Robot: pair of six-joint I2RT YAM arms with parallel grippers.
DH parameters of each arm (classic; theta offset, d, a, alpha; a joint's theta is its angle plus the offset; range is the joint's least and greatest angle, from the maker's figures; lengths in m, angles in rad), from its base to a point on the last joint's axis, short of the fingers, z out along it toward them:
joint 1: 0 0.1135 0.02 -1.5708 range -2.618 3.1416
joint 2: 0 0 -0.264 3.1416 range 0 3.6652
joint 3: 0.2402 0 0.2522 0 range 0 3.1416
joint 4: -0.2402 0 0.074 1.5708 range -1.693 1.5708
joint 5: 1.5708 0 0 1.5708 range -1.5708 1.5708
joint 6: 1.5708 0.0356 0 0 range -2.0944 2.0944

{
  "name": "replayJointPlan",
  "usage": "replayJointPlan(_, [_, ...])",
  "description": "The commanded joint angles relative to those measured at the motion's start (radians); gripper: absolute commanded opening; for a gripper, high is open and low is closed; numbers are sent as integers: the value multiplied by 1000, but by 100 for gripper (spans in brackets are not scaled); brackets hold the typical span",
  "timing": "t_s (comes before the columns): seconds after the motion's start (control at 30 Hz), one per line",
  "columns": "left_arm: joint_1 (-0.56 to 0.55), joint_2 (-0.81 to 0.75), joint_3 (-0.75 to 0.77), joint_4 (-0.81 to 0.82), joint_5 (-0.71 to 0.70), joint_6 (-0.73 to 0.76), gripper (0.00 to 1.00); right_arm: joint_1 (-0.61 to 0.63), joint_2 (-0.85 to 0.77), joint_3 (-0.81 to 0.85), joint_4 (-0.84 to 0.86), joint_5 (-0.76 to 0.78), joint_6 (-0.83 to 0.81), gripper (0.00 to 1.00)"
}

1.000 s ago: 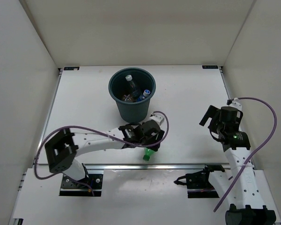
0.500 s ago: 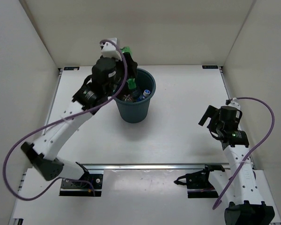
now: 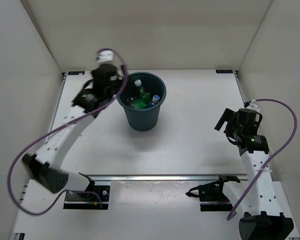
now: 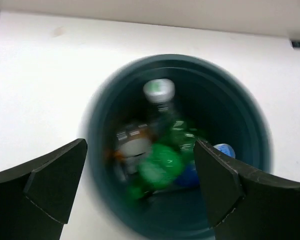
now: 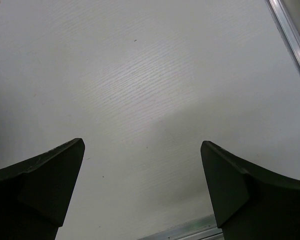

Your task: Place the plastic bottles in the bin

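The dark teal bin (image 3: 140, 117) stands at the back middle of the table with several plastic bottles inside. A green bottle (image 3: 137, 101) lies among them, blurred in the left wrist view (image 4: 162, 162), beside a white-capped clear bottle (image 4: 159, 91) and a blue-capped one (image 4: 224, 149). My left gripper (image 3: 90, 100) hangs just left of the bin's rim (image 4: 95, 115), jaws wide open and empty (image 4: 140, 172). My right gripper (image 3: 229, 125) hovers open over bare table at the right (image 5: 142, 165), holding nothing.
White walls enclose the table on three sides. A metal rail (image 3: 160, 176) runs along the near edge, and shows at the bottom of the right wrist view (image 5: 190, 231).
The left arm carried the green bottle from the near table up to the bin, opened, and the bottle dropped in. The arm then drew back left. The right arm shifted slightly.
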Motion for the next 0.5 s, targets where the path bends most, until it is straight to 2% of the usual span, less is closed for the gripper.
replayJointPlan(0.0, [204,-287,-103,-178,-40,-108,99,-7,32,66,-40,6,-49,99])
replayJointPlan(0.1, [349,-490,-362,-299,-92,-148,99,-50,63,77,-77,-73,-82,99])
replayJointPlan(0.17, [407,-567,-457,-374,-121,-165,99,-53,81,91,-88,-96,-86,99])
replayJointPlan(0.23, [462,-630,-534,-440,-92,-168,99,-65,104,99,-99,-145,-93,99])
replayJointPlan(0.33, [441,-682,-625,-480,-118,-240,99,-56,82,79,-62,-162,-70,99])
replayJointPlan(0.47, [435,-760,-664,-412,-62,-283,98,-50,57,88,-33,-156,-60,99])
